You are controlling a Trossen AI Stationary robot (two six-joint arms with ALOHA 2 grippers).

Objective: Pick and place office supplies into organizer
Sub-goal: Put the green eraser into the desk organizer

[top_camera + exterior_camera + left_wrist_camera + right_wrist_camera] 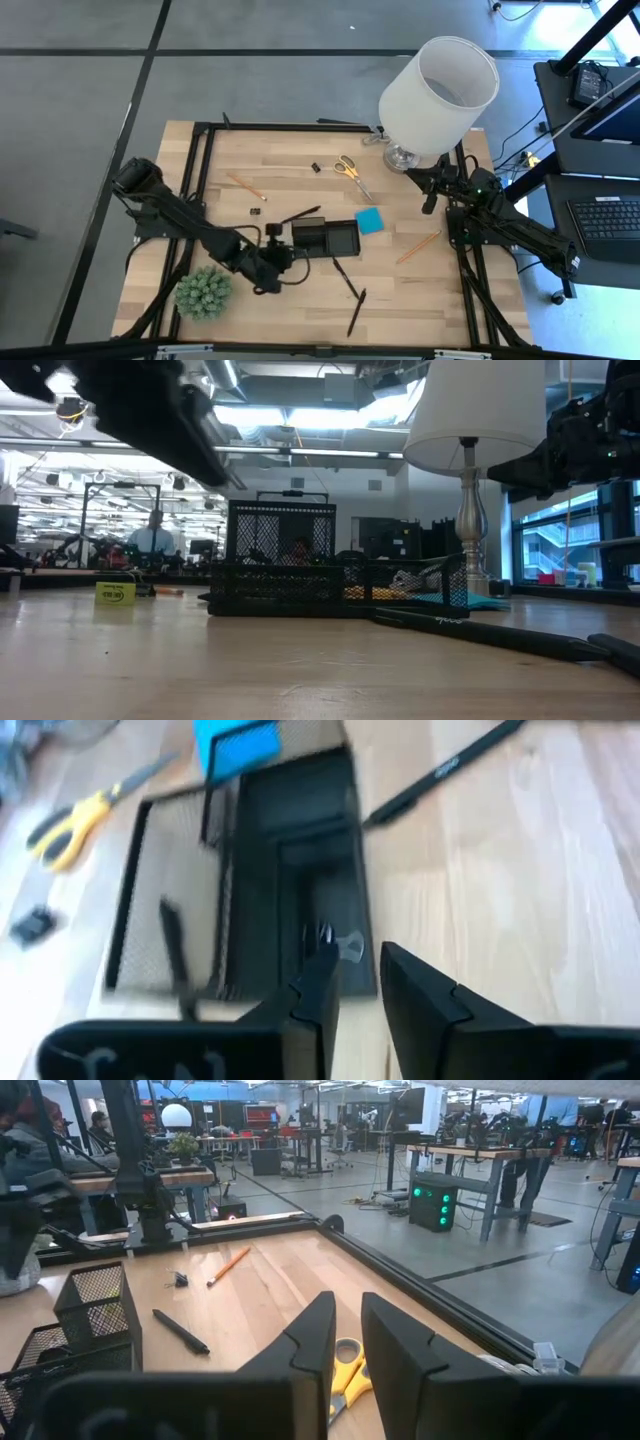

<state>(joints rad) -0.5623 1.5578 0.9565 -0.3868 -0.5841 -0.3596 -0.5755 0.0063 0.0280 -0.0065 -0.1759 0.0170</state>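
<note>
black mesh organizer near the table's middle, just ahead of the left gripper. in the left wrist view, organizer with divided compartments: a small black-and-silver clip in the narrow compartment nearest the fingertips, a dark pen-like item on the table outside, seen through the mesh wall; other compartments showing only mesh. blue square pad touching the organizer's right end. black pen lying by the organizer's far left corner.

left gripper over the organizer's near edge, jaws narrowly parted, nothing between them. right gripper raised at the table's right, beside the lamp base, jaws close together with a slim gap, empty.

around: yellow-handled scissors toward the far edge; tiny black clip to their left; another clip left of the organizer; orange pencil at far left; second orange pencil at right; two black pens toward the near edge. green spiky plant ball at the near left corner. large white lamp at the far right corner, shade overhanging the table. wooden table.
</note>
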